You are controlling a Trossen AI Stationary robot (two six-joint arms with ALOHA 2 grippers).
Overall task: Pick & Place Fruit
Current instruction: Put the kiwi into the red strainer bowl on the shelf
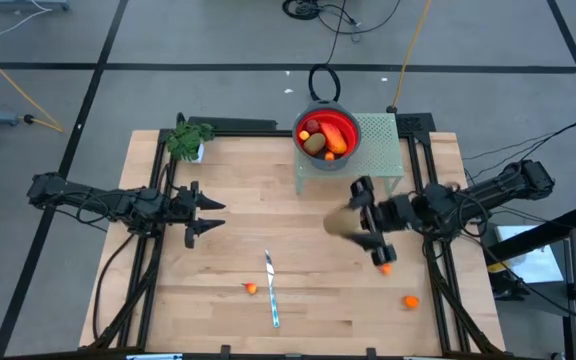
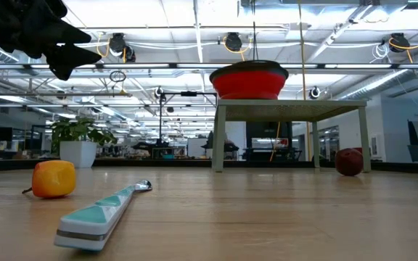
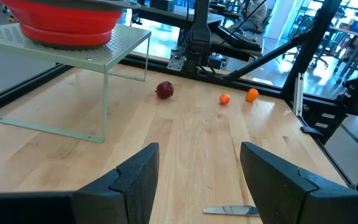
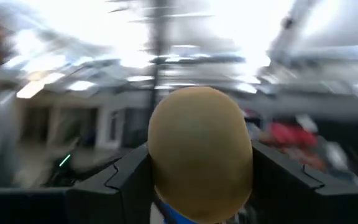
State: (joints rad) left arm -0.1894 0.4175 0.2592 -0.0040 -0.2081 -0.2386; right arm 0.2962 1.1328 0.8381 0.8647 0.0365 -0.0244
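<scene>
My right gripper point(image 1: 356, 216) hovers over the table's right half, in front of the mesh stand, shut on an olive-brown kiwi-like fruit point(image 4: 201, 149). A red bowl point(image 1: 326, 135) on the stand point(image 1: 378, 150) holds several fruit pieces. A dark red ball point(image 3: 165, 90) and two orange bits point(image 3: 224, 98) point(image 3: 252, 94) lie on the table's right side. Another orange bit point(image 1: 252, 289) lies near the front, beside the knife point(image 1: 271, 290). My left gripper point(image 3: 199, 168) waits open over the table's left half, holding nothing. My right gripper pinches the kiwi-like fruit by its two opposite sides point(image 4: 157, 171) between its two fingers. The fingers come from the table's right side and slant upward. The fruit stands out past the fingertips point(image 1: 340, 222), lifted clear of the table.
A potted green plant point(image 1: 188, 138) stands at the back left corner. The stand's legs point(image 3: 104, 106) rise from the table's far right part. Dark rails point(image 1: 158, 180) run along the table's left and right edges. Bare wood lies between the two grippers.
</scene>
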